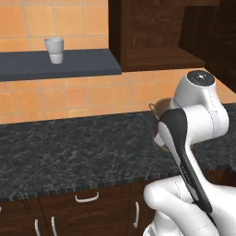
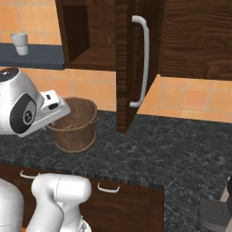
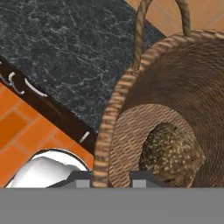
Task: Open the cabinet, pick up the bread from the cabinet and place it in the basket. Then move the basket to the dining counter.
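The brown woven basket (image 2: 77, 127) stands on the black speckled counter (image 2: 181, 149), below the open cabinet (image 2: 90, 31). The bread (image 3: 171, 153), a dark speckled loaf, lies on the basket's floor. My gripper (image 3: 111, 180) is shut on the basket rim (image 3: 105, 140), one fingertip outside the wall and one inside. In the left base view my arm hides most of the basket (image 1: 159, 107). The cabinet door (image 2: 124, 68) with its long silver handle (image 2: 144, 59) swings out to the right of the basket. The dining counter is out of view.
A white cup (image 1: 54, 50) sits on the dark wall shelf (image 1: 69, 64) at the left. Low dark cabinets with curved handles (image 1: 87, 198) run under the counter. The open door stands close to the basket's right. An orange floor shows below the counter edge (image 3: 26, 127).
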